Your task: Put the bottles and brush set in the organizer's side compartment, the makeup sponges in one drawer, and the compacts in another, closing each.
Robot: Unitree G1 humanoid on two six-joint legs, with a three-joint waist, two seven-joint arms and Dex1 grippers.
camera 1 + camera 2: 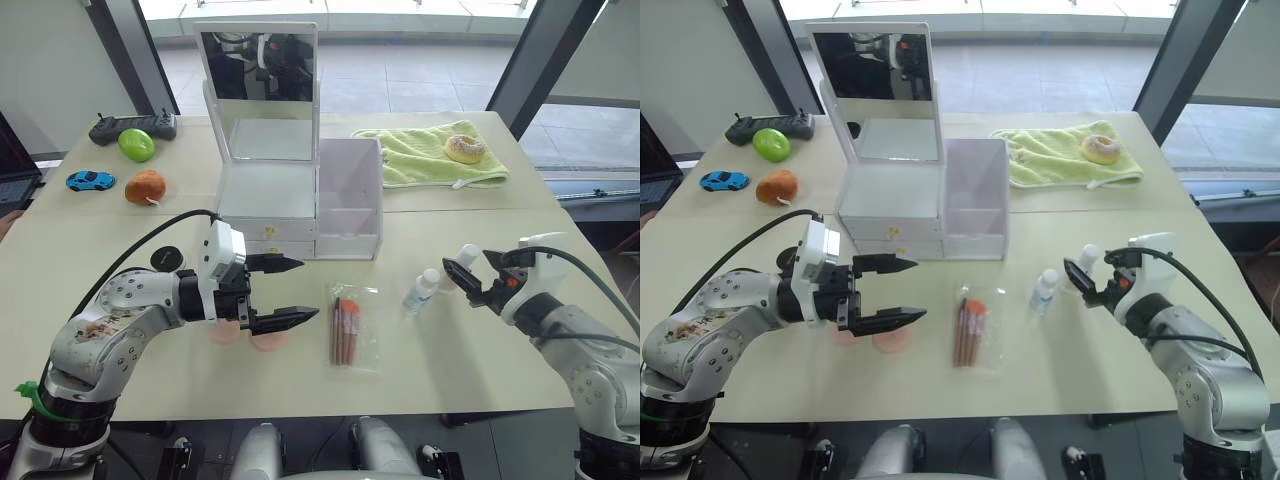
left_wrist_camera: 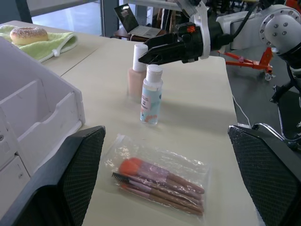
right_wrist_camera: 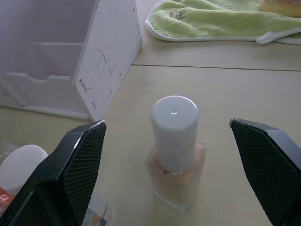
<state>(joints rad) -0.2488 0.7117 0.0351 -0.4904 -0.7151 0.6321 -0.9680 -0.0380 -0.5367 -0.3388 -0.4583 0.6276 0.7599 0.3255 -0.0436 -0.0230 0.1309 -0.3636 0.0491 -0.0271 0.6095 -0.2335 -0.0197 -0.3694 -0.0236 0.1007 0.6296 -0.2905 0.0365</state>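
Straight ahead of the right pincer (image 3: 169, 188), between its wide-open fingers but untouched, the cream bottle (image 3: 175, 155) stands upright on the desk (image 3: 244, 99); blue-label bottle (image 1: 421, 291) just beside. R arm nearer. L pincer (image 1: 290, 292) open wide, empty, over pink sponges (image 1: 268, 342). Brush set (image 1: 346, 330) lies lengthwise betw. pincers. Side compartment (image 1: 349, 195) beyond, empty.
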